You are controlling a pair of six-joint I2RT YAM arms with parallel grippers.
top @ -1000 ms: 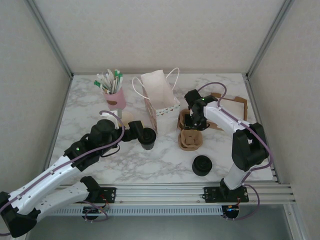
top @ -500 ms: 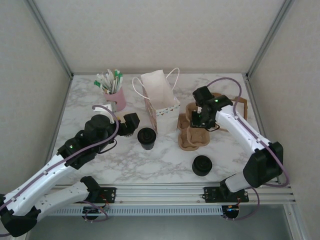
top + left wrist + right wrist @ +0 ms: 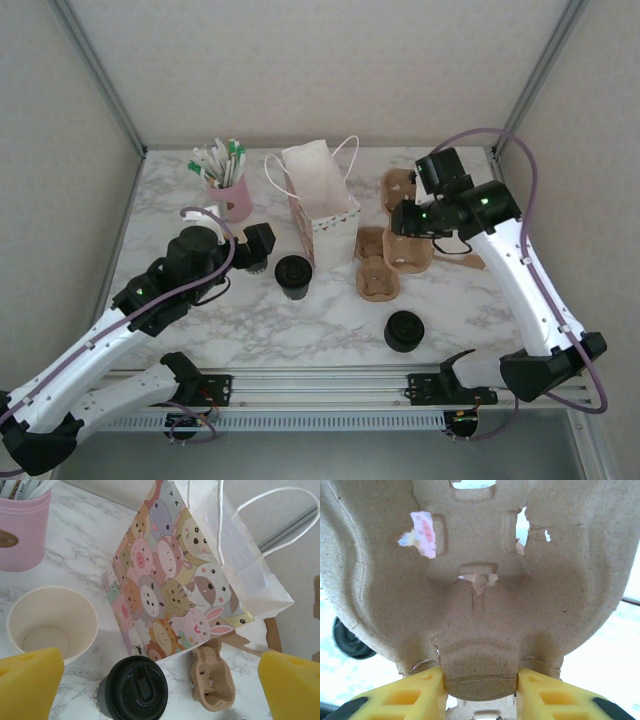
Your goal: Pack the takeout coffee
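The takeout coffee (image 3: 293, 272), a dark cup with a black lid (image 3: 136, 687), stands on the marble just left of the printed paper bag (image 3: 320, 198). My left gripper (image 3: 257, 248) sits a little to the cup's left and apart from it. It is open, and the yellow pads (image 3: 27, 680) stand wide on either side of the view. My right gripper (image 3: 407, 222) is shut on a brown pulp cup carrier (image 3: 480, 580). That carrier (image 3: 412, 250) hangs above the table, right of the bag.
Another pulp carrier (image 3: 378, 268) lies on the table right of the bag (image 3: 175, 590). A lidless cream cup (image 3: 50, 622) and a pink holder of sticks (image 3: 230, 195) stand on the left. A stack of black lids (image 3: 404, 330) sits near the front. More cardboard (image 3: 400, 185) is at the back right.
The right arm has lifted one carrier off the pile and swung it up and to the right. The left gripper has drawn back slightly left from the lidded cup.
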